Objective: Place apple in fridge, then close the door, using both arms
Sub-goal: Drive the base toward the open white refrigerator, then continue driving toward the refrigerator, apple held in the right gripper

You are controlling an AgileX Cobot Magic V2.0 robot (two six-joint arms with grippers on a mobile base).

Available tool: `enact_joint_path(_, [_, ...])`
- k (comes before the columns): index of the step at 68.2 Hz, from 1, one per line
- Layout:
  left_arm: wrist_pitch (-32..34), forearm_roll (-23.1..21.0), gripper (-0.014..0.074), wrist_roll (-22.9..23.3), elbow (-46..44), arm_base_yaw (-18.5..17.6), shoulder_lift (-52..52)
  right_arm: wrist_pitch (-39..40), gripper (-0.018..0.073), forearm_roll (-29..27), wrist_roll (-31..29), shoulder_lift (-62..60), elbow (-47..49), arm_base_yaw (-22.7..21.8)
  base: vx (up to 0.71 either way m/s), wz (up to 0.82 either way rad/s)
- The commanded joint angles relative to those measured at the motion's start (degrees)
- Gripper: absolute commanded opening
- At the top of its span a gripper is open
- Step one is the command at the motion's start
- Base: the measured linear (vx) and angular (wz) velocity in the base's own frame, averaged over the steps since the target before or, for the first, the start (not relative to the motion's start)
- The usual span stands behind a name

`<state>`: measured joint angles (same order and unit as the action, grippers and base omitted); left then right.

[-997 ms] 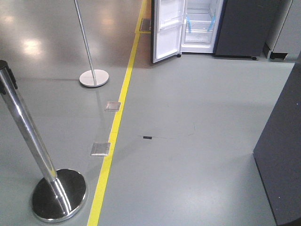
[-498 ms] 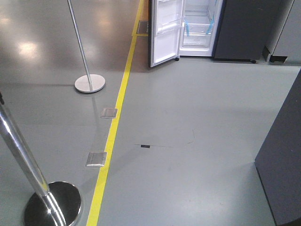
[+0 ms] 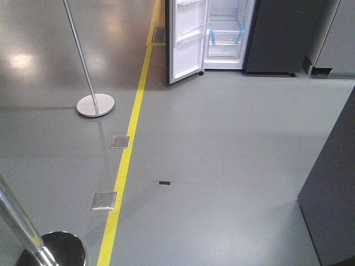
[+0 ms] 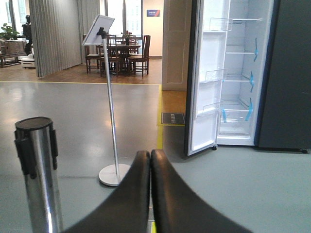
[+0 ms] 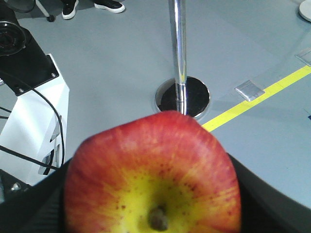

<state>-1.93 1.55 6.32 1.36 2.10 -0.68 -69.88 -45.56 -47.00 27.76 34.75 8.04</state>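
The apple (image 5: pixel 153 174), red with a yellow patch round its stem, fills the right wrist view. My right gripper (image 5: pixel 151 206) is shut on it, a black finger (image 5: pixel 274 206) showing on each side. My left gripper (image 4: pixel 149 156) is shut with nothing in it, its fingertips pressed together. It points across the floor at the fridge (image 4: pixel 238 73), which stands far ahead. The door (image 4: pixel 206 77) is swung wide open to the left, with clear bins on its white inside. In the front view the fridge (image 3: pixel 224 33) and door (image 3: pixel 186 44) are at the top. Neither arm shows there.
A chrome stanchion (image 3: pixel 50 249) (image 4: pixel 39 170) (image 5: pixel 180 63) stands close at the left. A sign stand (image 3: pixel 95 105) (image 4: pixel 109 97) is further ahead on the left. A yellow floor line (image 3: pixel 130 149) runs towards the fridge, with a metal floor plate (image 3: pixel 119 142) beside it. A dark grey cabinet (image 3: pixel 333 194) blocks the right.
In the front view the fridge has come nearer and shifted left. The sign stand and the stanchion have slid down and left, the stanchion almost out of the frame.
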Motion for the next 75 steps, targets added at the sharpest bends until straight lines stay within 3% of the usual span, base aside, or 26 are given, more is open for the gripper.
enact_joint_path(1, [4.41,-0.02,-0.0006,0.51,1.67,-0.16,-0.81,1.87,0.0134,-3.66,-0.61,0.43,1.50,0.05,0.17,-0.06])
enact_joint_path(75, [4.41,-0.02,-0.0006,0.51,1.67,-0.16,-0.81,1.87,0.0134,-3.66,-0.61,0.43,1.50,0.05,0.18,-0.03])
